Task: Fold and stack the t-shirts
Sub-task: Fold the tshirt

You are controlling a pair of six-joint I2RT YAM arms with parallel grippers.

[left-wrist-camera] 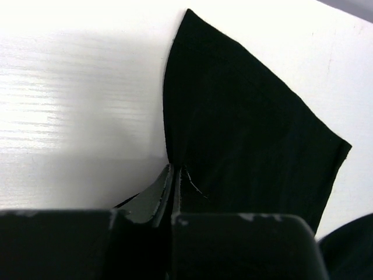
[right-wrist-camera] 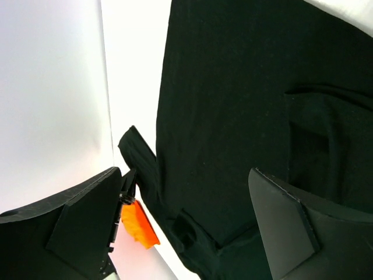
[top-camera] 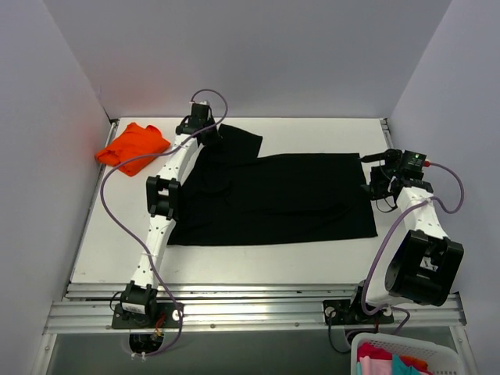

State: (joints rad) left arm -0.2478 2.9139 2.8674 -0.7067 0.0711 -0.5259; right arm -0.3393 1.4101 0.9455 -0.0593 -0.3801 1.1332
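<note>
The black t-shirt (top-camera: 273,195) lies spread flat across the middle of the table, one sleeve (top-camera: 238,142) pointing to the back. My left gripper (top-camera: 209,133) sits at that sleeve's left edge. In the left wrist view it (left-wrist-camera: 175,174) is shut on the black cloth, and the sleeve (left-wrist-camera: 245,122) fans out ahead of it. The orange t-shirt (top-camera: 133,145) rests folded at the far left corner, apart from the black one. My right gripper (top-camera: 372,173) hovers open at the black shirt's right edge. Between its fingers (right-wrist-camera: 192,204) I see the shirt (right-wrist-camera: 233,87) below and the orange t-shirt (right-wrist-camera: 139,226) far off.
White walls close in the table on the left, back and right. A white basket (top-camera: 437,351) holding coloured cloth stands below the table's front right corner. Metal rails (top-camera: 250,301) run along the near edge by the arm bases.
</note>
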